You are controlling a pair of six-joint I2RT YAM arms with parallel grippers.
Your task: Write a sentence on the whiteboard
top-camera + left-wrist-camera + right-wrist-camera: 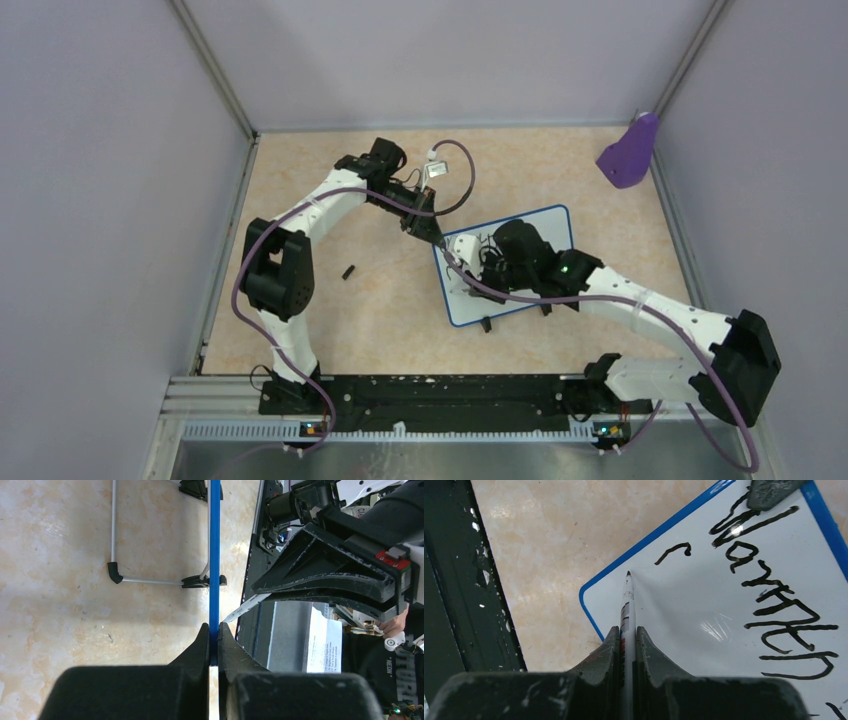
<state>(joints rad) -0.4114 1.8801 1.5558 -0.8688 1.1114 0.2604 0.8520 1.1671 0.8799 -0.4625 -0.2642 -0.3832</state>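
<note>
The whiteboard [556,226], white with a blue rim, lies tilted at the table's centre right. My left gripper [432,232] is shut on its far-left corner; the left wrist view shows the blue rim [215,555] edge-on, pinched between the jaws of the left gripper [214,632]. My right gripper [468,262] hovers over the board's left part, shut on a white marker [627,600] held by the right gripper [627,632]. The marker's black tip sits near the board's blue edge. The sentence [774,595] reads roughly "Warmth", with a short curved stroke [674,551] starting a second line.
A purple scoop-shaped object [632,152] leans in the far right corner. A small black cap [349,271] lies on the table left of the board. Two black feet [487,324] stick out of the board's near edge. A black rail [430,390] runs along the near side.
</note>
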